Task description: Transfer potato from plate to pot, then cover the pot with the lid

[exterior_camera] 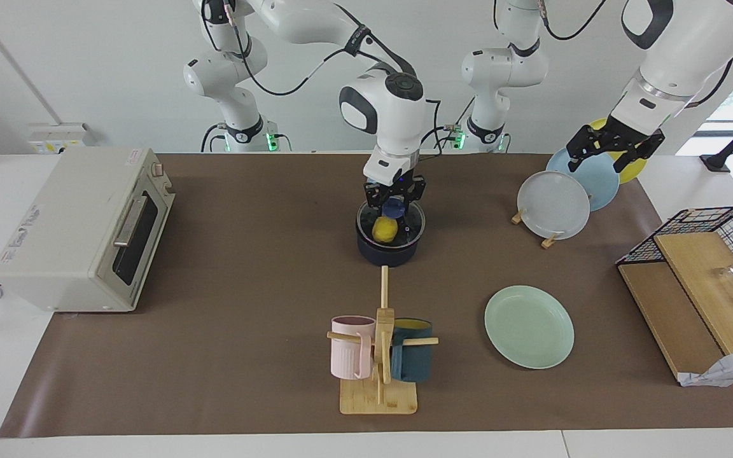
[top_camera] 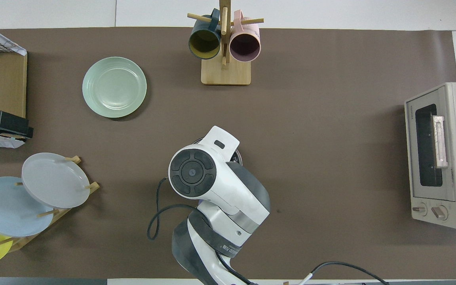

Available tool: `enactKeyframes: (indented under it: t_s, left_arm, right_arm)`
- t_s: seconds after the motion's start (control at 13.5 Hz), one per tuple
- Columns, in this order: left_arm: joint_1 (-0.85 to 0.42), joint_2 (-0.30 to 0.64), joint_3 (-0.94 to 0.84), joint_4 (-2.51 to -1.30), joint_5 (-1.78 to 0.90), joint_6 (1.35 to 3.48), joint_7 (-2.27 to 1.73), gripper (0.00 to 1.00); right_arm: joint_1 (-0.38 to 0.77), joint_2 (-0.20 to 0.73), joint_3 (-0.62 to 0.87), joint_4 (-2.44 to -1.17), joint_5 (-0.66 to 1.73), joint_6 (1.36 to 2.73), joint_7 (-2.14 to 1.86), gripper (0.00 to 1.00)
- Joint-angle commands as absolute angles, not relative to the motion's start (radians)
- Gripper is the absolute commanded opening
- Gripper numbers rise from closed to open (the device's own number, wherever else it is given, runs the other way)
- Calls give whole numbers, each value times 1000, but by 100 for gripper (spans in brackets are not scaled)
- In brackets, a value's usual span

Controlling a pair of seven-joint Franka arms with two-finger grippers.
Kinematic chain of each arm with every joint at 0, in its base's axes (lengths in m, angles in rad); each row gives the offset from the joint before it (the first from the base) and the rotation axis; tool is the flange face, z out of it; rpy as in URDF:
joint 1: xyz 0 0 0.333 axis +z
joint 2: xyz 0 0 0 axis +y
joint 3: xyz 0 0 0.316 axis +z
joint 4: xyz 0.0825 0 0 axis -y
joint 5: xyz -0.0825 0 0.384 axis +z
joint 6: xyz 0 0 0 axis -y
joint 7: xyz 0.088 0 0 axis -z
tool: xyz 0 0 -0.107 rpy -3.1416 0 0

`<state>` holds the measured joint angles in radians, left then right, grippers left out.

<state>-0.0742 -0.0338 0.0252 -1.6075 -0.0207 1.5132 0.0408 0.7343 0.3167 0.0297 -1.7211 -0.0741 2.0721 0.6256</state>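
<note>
Yellow potato (exterior_camera: 383, 229), navy pot (exterior_camera: 389, 253) (mint plate (exterior_camera: 529, 326)).

Under the right gripper (exterior_camera: 394, 202), the lid (exterior_camera: 391, 222) is clear glossy glass with a thin metal rim and a smooth blue knob; the pot (exterior_camera: 387, 253) below it looks matt dark navy. Through the glass, the potato (exterior_camera: 383, 229) shows as smooth yellow plastic. The table cover (exterior_camera: 245, 254) around the gripper is matt brown, paper-like. The mug stand (exterior_camera: 379, 381) is pale bare wood, and the plate (exterior_camera: 529, 326) is smooth mint green with a soft sheen.
</note>
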Motion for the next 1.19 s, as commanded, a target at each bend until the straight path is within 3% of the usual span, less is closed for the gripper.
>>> enactKeyframes:
  t_s: [0.0,0.59,0.67,0.81,0.89,1.11]
  left_arm:
    - [-72,-40,28,-1612,-5,1511,28,100]
    - [-49,-35,-2,-1609,-5,1511,28,100]
    - [-49,-35,-2,-1609,-5,1511,28,100]
    - [-49,-38,-2,-1611,-5,1511,28,100]
    - [-54,-38,-2,-1609,-5,1511,29,100]
    - [-54,-41,2,-1605,-3,1506,31,100]
  right_arm:
    - [726,327,35,-1720,-97,2088,617,0]
    - [724,327,35,-1724,-81,2108,623,0]
    - [724,327,34,-1724,-81,2109,623,24]
    - [723,327,35,-1724,-81,2109,623,60]
    - [723,327,35,-1724,-81,2111,624,98]
    - [724,327,34,-1721,-81,2105,624,100]
